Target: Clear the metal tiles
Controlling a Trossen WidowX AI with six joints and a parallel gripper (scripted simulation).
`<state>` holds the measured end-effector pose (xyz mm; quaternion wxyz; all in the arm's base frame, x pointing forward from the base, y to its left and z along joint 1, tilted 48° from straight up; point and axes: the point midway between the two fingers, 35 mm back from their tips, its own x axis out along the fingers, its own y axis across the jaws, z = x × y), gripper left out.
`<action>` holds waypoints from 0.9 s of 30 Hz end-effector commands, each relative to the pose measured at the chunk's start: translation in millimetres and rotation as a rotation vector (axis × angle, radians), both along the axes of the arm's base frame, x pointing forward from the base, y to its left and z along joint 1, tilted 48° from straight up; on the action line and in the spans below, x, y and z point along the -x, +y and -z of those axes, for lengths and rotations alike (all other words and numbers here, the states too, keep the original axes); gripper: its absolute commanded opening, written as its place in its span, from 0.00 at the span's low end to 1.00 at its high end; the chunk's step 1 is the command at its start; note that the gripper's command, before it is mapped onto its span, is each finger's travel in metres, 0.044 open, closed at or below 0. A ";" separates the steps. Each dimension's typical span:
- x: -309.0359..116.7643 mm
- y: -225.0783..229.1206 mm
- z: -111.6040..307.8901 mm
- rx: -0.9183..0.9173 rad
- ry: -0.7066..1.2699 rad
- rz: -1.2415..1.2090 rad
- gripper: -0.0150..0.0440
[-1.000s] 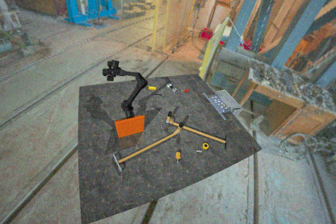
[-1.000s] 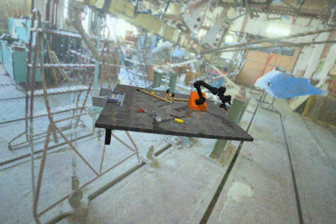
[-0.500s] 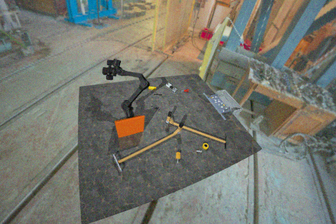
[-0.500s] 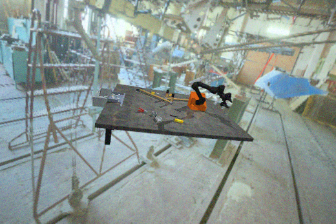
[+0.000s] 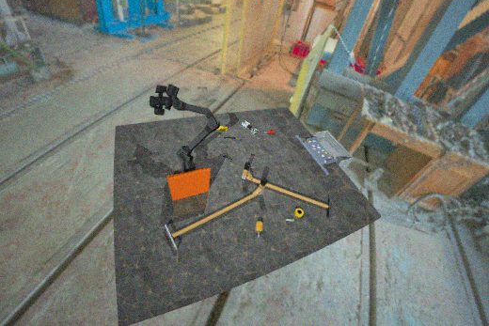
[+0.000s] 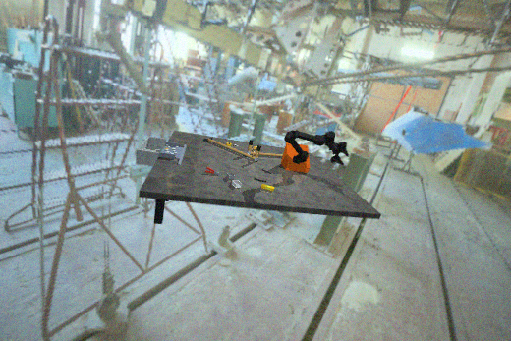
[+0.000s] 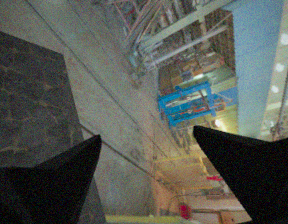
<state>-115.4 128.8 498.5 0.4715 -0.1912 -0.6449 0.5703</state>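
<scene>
The steel bench plate (image 5: pixel 311 154) lies at the table's far right, with several small metal tiles (image 5: pixel 318 147) (image 6: pixel 170 150) on it. The open grey catch box (image 5: pixel 337 144) (image 6: pixel 146 155) adjoins it. Two long wooden-handled tools lie on the table: one (image 5: pixel 216 214) has a wide metal head at the front left, the other (image 5: pixel 296 194) a thin dark blade at the right. Which is the long scraper is not clear from their small size. My gripper (image 5: pixel 157 100) (image 6: pixel 339 152) (image 7: pixel 148 134) is open and empty, raised beyond the table's left side, far from both tools.
An orange panel (image 5: pixel 189 184) (image 6: pixel 296 159) stands by the arm's base. Dark upright pieces (image 5: pixel 264 175) stand where the handles meet. A yellow ring (image 5: pixel 299 212), a yellow-handled tool (image 5: pixel 260 225), a yellow piece (image 6: pixel 267 187) and a red item (image 5: pixel 270 131) (image 6: pixel 209 170) lie about.
</scene>
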 end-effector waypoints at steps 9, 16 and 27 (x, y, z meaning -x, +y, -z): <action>-5.5 -12.2 -3.0 -0.014 0.007 -0.056 1.00; -2.6 -11.1 -2.4 -0.011 0.003 -0.056 1.00; -2.6 -11.1 -2.4 -0.011 0.003 -0.056 1.00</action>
